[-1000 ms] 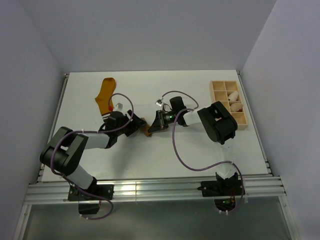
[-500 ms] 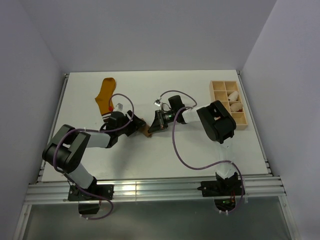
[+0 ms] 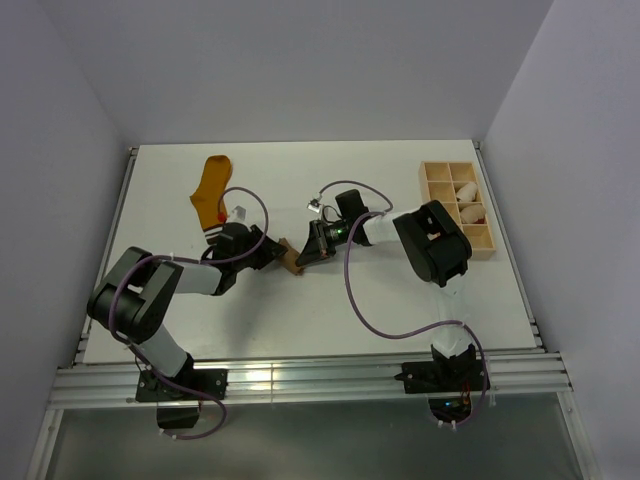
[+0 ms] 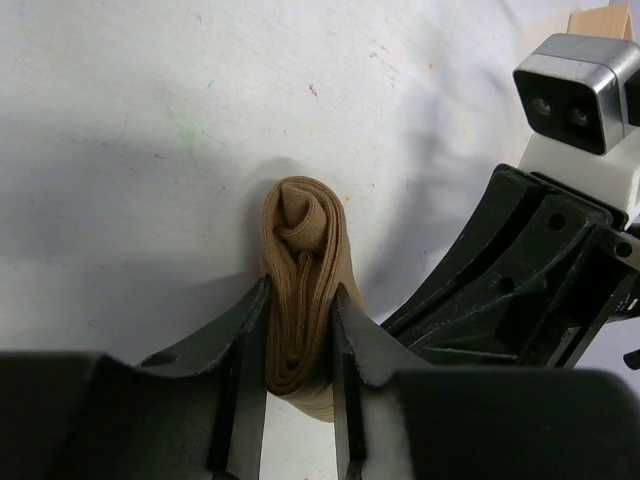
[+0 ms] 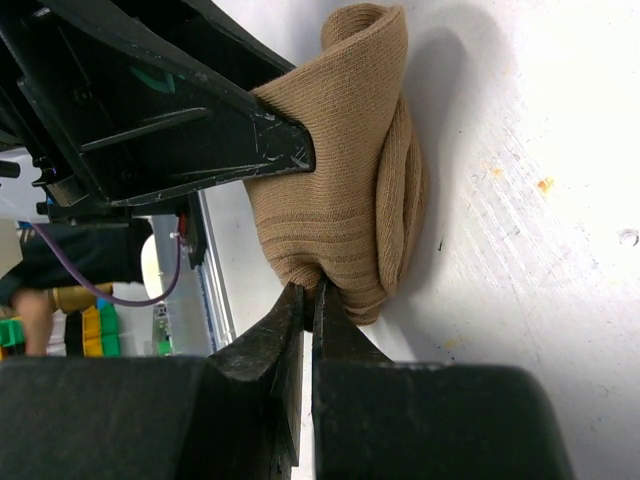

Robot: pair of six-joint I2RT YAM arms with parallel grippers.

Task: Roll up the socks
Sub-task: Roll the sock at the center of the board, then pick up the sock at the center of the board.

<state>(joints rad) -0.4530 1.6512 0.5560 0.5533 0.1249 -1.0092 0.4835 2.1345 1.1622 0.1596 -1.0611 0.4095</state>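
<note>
- white table (image 3: 300,320), flat, scuffed in spots
- wooden tray (image 3: 488,236) with compartments, far right of table
- cream rolled bundles (image 3: 468,191) in the tray's middle compartments
- metal rail (image 3: 300,382) along near table edge

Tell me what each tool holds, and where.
The left tool clamps the rolled tan sock by its sides; the right tool pinches a fold at its edge.

Ribbed knit cloth, matt: tan-brown rolled sock (image 4: 303,290). Smooth, faintly scuffed: white tabletop (image 4: 150,120). Bare wood: pale compartmented tray (image 3: 481,240).
</note>
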